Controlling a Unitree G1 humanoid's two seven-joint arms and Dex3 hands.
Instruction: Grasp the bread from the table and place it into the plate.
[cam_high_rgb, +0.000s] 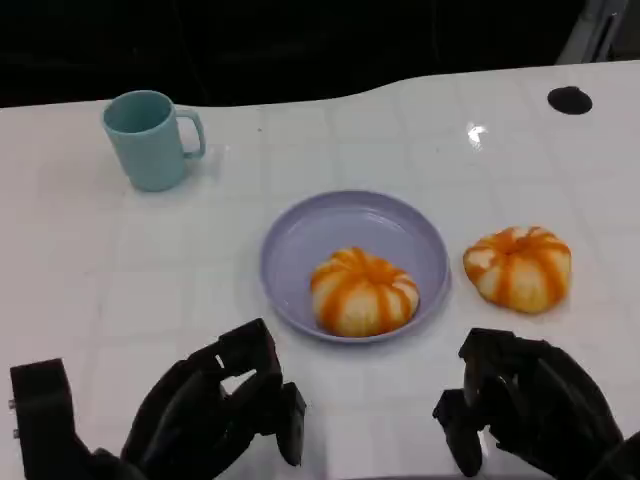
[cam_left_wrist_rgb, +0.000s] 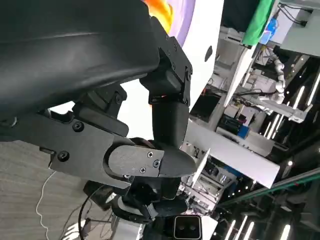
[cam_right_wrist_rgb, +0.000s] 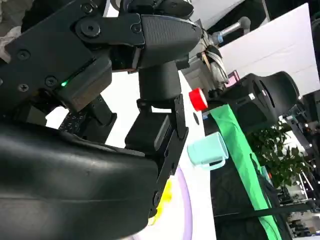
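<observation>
My right hand (cam_high_rgb: 530, 410) sits low at the near edge of the table (cam_high_rgb: 90, 290), its fingers (cam_high_rgb: 462, 432) curled loosely downward and holding nothing. The left hand (cam_high_rgb: 215, 415) is much the same at the other side, fingers (cam_high_rgb: 255, 365) bent and closed together, nothing in them.

What I need to line up on is the loose bread (cam_high_rgb: 518, 266). It lies straight ahead of my right hand, farther out on the table, and well apart from the fingertips. It is a round bun with orange stripes and no real long axis, so I judge any approach angle from above would serve. The right hand is clearly the nearer one; the left would have to cross over the plate.

The plate (cam_high_rgb: 300, 235), lilac and shallow, sits just beside that bread, between the lines of my two hands. It already holds a second striped bread (cam_high_rgb: 364, 292), resting toward its near side, which leaves bare room toward its far side. I would aim the drop there.

Farther out to the left stands a teal mug (cam_high_rgb: 148, 138), upright, well clear of the work.
</observation>
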